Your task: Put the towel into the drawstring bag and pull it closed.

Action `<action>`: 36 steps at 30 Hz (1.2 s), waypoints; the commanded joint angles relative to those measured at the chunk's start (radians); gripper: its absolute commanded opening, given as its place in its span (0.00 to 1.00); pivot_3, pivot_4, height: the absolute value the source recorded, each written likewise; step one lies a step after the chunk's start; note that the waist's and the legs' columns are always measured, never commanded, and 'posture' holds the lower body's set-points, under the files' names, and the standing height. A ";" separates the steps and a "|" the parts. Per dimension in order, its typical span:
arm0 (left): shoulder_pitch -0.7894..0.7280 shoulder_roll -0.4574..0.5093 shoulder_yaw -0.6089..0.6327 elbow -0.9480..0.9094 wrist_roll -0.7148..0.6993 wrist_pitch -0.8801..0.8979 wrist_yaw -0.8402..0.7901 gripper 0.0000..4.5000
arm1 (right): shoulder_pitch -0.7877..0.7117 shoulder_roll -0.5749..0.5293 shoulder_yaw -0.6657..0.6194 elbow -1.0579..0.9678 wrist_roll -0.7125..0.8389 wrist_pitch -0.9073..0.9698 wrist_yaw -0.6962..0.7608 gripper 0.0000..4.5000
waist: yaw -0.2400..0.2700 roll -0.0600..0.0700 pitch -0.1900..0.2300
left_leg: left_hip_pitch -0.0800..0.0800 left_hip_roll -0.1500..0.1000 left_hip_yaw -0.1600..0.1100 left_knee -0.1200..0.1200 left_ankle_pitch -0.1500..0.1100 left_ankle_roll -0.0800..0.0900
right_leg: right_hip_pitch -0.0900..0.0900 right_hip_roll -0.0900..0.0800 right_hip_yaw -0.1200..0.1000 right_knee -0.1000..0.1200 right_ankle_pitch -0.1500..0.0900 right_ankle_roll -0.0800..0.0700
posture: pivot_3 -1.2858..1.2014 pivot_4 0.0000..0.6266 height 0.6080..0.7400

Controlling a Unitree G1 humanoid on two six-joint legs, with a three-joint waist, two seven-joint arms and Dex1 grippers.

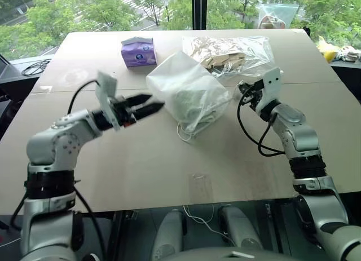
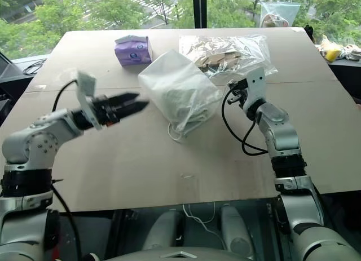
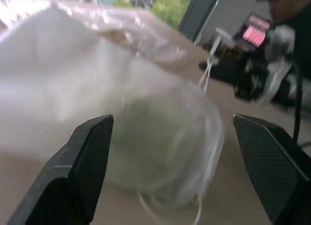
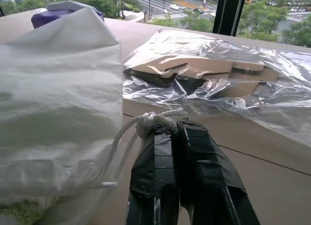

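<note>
The drawstring bag [image 1: 186, 86], a translucent white sack, stands bulging in the middle of the table. The pale green towel [image 1: 190, 101] shows through its wall, low inside; it is also seen through the sack as the towel [image 3: 150, 132]. My right gripper [image 4: 176, 125] is shut on the knotted end of the white drawstring cord [image 4: 154, 122], to the right of the bag, and the cord runs back to the sack. My left gripper [image 1: 149, 105] is open just left of the bag, pointing at its side with nothing between the fingers [image 3: 77, 166].
A purple packet [image 1: 139, 51] lies behind the bag. A clear plastic bag of cardboard pieces [image 1: 231, 52] lies at the back right. A loop of cord [image 1: 183, 132] trails in front of the sack. A person [image 3: 286, 6] is beyond the table.
</note>
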 commanded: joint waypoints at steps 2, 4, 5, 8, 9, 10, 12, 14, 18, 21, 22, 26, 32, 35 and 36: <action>0.028 0.008 -0.125 -0.051 0.157 -0.163 -0.073 0.90 | -0.028 0.006 -0.007 -0.033 -0.005 -0.007 0.007 0.00 | 0.009 0.000 0.000 | 0.000 0.000 0.000 0.000 0.000 0.000 | 0.000 0.000 0.000 0.000 0.000 0.000 | 0.52 0.24 1.00; 0.034 -0.023 -0.169 -0.029 0.218 -0.237 -0.073 0.90 | -0.031 0.008 -0.009 -0.033 -0.008 -0.005 0.007 0.00 | 0.013 0.000 0.000 | 0.000 0.000 0.000 0.000 0.001 -0.001 | 0.000 0.000 0.000 0.000 0.000 0.000 | 0.52 0.24 1.00; 0.034 -0.045 -0.187 -0.011 0.250 -0.283 -0.068 0.90 | -0.031 0.009 -0.010 -0.034 -0.008 -0.004 0.007 0.00 | 0.015 0.000 0.000 | 0.000 0.000 0.000 0.000 0.001 -0.001 | 0.000 0.000 0.000 0.000 0.000 0.000 | 0.52 0.24 1.00; 0.021 -0.115 -0.223 0.060 0.329 -0.393 -0.052 0.90 | -0.031 0.012 -0.012 -0.035 -0.009 -0.003 0.007 0.00 | 0.016 0.000 0.000 | 0.000 0.000 0.000 0.000 0.001 -0.001 | 0.000 0.000 0.000 0.001 0.000 0.000 | 0.52 0.24 1.00; 0.016 -0.126 -0.243 0.081 0.360 -0.424 -0.056 0.90 | -0.031 0.012 -0.013 -0.036 -0.009 -0.002 0.006 0.00 | 0.016 0.000 0.000 | 0.000 0.000 0.000 0.000 0.001 -0.001 | 0.000 0.000 0.000 0.001 0.000 0.000 | 0.52 0.24 1.00; 0.013 -0.134 -0.262 0.095 0.384 -0.444 -0.063 0.90 | -0.029 0.012 -0.013 -0.039 -0.010 0.000 0.005 0.00 | 0.016 0.000 0.000 | 0.000 0.000 0.000 0.000 0.001 -0.001 | 0.000 0.000 0.000 0.000 0.000 0.000 | 0.52 0.24 1.00; 0.002 -0.148 -0.296 0.124 0.433 -0.488 -0.071 0.90 | -0.027 0.012 -0.016 -0.042 -0.011 0.002 0.003 0.00 | 0.016 0.000 0.000 | 0.000 0.000 0.000 0.000 0.001 -0.001 | 0.000 0.000 0.000 0.001 0.000 0.000 | 0.52 0.24 1.00; -0.009 -0.171 -0.329 0.150 0.475 -0.537 -0.075 0.90 | -0.023 0.014 -0.018 -0.046 -0.011 0.003 0.001 0.00 | 0.016 0.000 0.000 | 0.000 0.000 0.000 0.000 0.001 -0.001 | 0.000 0.000 0.000 0.001 0.000 0.000 | 0.52 0.24 1.00; -0.033 -0.218 -0.368 0.202 0.562 -0.624 -0.046 0.90 | -0.021 0.014 -0.021 -0.051 -0.012 0.004 -0.003 0.00 | 0.019 0.000 0.000 | 0.000 0.000 0.000 0.001 0.001 -0.001 | 0.001 0.000 0.000 0.001 0.000 0.000 | 0.52 0.24 1.00; -0.041 -0.257 -0.358 0.234 0.634 -0.728 0.050 0.79 | -0.016 0.016 -0.023 -0.056 -0.014 0.003 -0.009 0.00 | 0.020 0.001 -0.001 | 0.001 0.000 0.000 0.002 0.001 -0.001 | 0.001 0.000 0.000 0.001 0.000 0.000 | 0.52 0.24 1.00; -0.033 -0.254 -0.362 0.239 0.672 -0.783 0.078 0.73 | -0.014 0.016 -0.024 -0.058 -0.015 0.003 -0.010 0.00 | 0.020 0.001 -0.001 | 0.001 0.000 0.000 0.002 0.001 -0.001 | 0.001 0.000 0.000 0.001 0.000 0.000 | 0.52 0.24 1.00; 0.005 -0.247 -0.353 0.247 0.748 -0.900 0.148 0.35 | -0.008 0.016 -0.028 -0.065 -0.016 0.004 -0.013 0.00 | 0.015 0.001 -0.001 | 0.002 0.000 0.000 0.002 0.001 -0.001 | 0.001 0.000 0.000 0.003 0.000 0.000 | 0.52 0.24 1.00; 0.016 -0.241 -0.369 0.270 0.884 -1.039 0.276 0.00 | -0.005 0.015 -0.030 -0.066 -0.018 0.003 -0.012 0.00 | 0.016 0.002 -0.001 | 0.005 0.000 0.001 0.002 0.001 -0.001 | 0.003 0.000 0.001 0.006 0.000 0.000 | 0.52 0.24 1.00; 0.011 -0.253 -0.370 0.274 0.941 -1.076 0.345 0.00 | -0.009 0.019 -0.027 -0.062 -0.019 0.002 -0.010 0.00 | 0.016 0.002 -0.001 | 0.014 0.000 0.001 0.001 0.001 -0.001 | 0.011 0.000 0.002 0.006 0.000 0.000 | 0.52 0.24 1.00; 0.009 -0.256 -0.368 0.274 0.961 -1.089 0.371 0.00 | -0.010 0.019 -0.026 -0.061 -0.019 0.002 -0.008 0.00 | 0.015 0.002 -0.001 | 0.017 0.000 0.001 0.001 0.001 -0.001 | 0.014 0.000 0.002 0.006 -0.001 0.001 | 0.52 0.24 1.00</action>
